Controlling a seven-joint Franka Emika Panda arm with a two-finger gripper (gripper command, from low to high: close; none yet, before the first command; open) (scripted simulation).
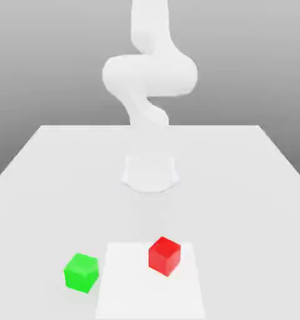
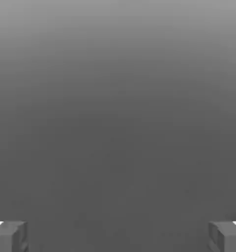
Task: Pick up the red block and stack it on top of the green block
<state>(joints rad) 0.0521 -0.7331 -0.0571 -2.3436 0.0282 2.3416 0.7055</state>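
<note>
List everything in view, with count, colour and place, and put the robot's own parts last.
cube: one, red, on the pale rectangular patch
cube: one, green, on the table beside the patch, toward the exterior view's left
rectangular patch: one, white, on the table, near edge
table: one, light grey, beneath both cubes
robot arm: one, white, beyond the cubes in the exterior view
gripper: one, two grey fingers, spread wide with nothing between them, in the hand view
</note>
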